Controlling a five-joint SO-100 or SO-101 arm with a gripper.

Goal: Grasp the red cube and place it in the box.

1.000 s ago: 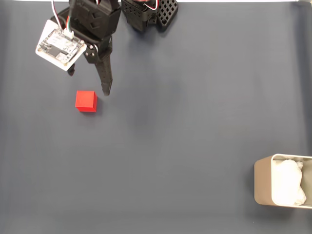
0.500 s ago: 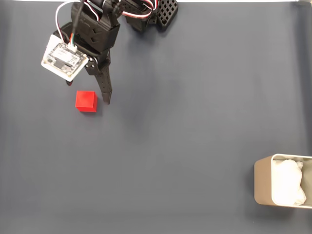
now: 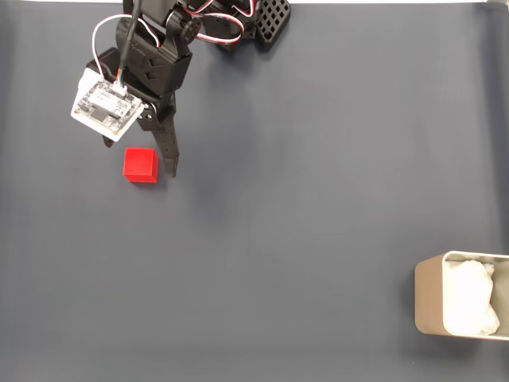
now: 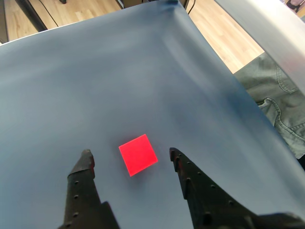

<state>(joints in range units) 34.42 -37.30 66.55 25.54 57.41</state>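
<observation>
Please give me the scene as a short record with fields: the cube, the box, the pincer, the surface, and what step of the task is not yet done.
cube: the red cube lies on the mat, free, between the open fingers in the wrist view
box: the box, lower right in the fixed view, white padding inside, no cube in it
pincer: the pincer is open, fingertips on either side of the cube, not touching it
surface: dark blue-grey mat
not yet done: grasp, carry, place
</observation>
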